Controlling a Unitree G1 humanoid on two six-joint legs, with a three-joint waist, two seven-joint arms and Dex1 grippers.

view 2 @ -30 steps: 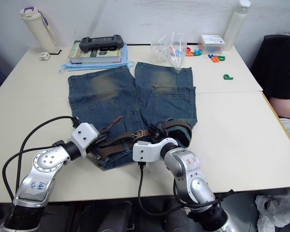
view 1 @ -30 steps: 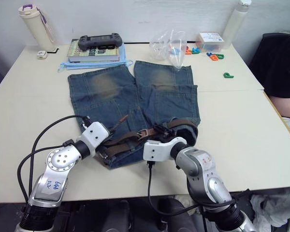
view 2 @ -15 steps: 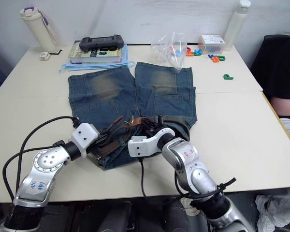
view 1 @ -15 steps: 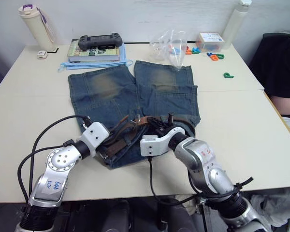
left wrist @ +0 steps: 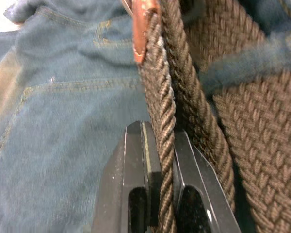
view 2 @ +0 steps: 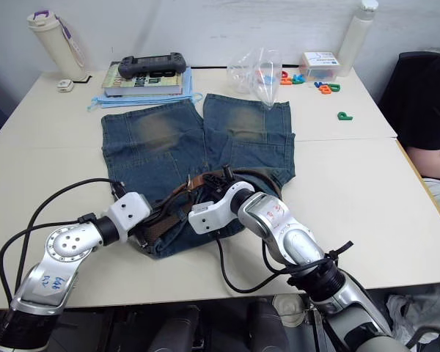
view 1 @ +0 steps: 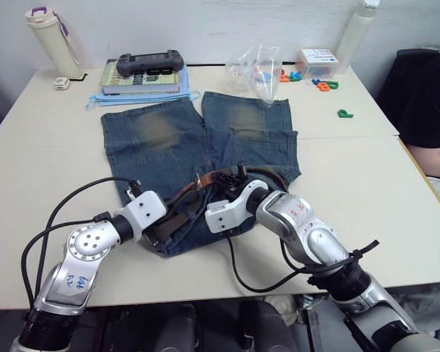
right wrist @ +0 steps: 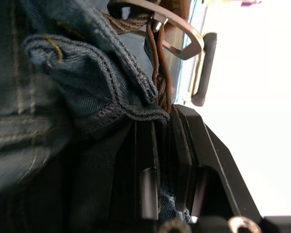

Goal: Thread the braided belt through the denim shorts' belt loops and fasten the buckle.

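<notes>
Since the earlier frame the right gripper (view 2: 221, 178) has moved up the shorts (view 2: 161, 139) open and just pinched the buckle (right wrist: 177, 36) end; the belt (left wrist: 167, 104), clamped on edge by the left gripper (left wrist: 161, 167), runs lengthwise between them.

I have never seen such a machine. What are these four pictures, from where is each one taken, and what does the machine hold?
It is a humanoid robot with two arms, each ending in a two-fingered gripper. The two wide pictures come from cameras on its head, looking down at a table. The two close pictures come from cameras on its wrists.

On the table lie denim shorts with a braided belt at the waist. Behind them are a book with a game controller on it, a bottle and a plastic bag.

The left gripper is shut on the belt. The right gripper pinches the belt's end near the buckle, together with a fold of denim.
</notes>
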